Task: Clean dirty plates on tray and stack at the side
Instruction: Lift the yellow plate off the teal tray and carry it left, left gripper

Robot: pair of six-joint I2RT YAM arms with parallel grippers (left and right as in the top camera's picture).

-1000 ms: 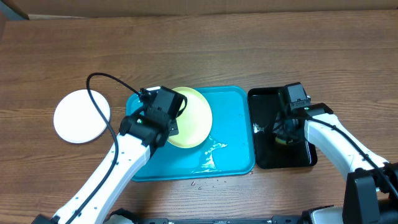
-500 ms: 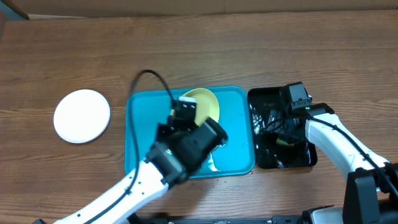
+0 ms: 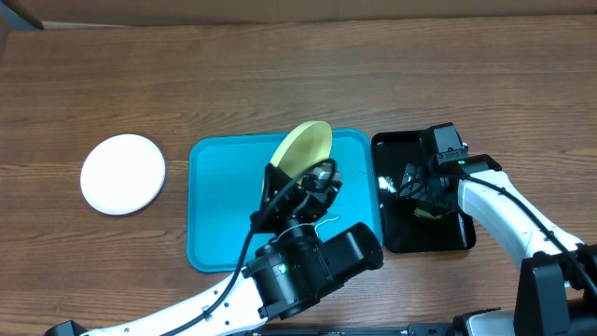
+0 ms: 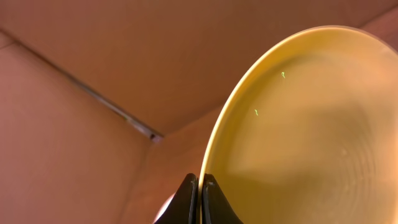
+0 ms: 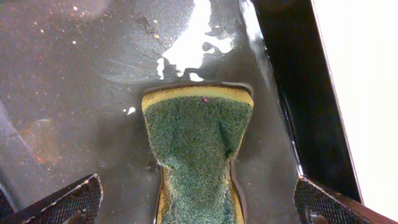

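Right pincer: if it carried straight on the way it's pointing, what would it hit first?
Most likely the sponge, green side up, which lies straight ahead and centred in the gap of the open right pincer. Beneath it is the wet floor of the black tray. How far off the sponge is, I cannot tell.

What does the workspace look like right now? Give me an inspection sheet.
Surface: wooden table, brown grain.
Job's things: yellow-green plate tilted on edge above the turquoise tray; white plate flat on the table, left of the tray.
Clutter: sponge lying in the wet black tray.
Grippers: left gripper, fingers shut on the yellow-green plate's rim; right gripper open over the sponge.
Cables: black cable looped at the left wrist.
Surroundings: cardboard along the far edge.
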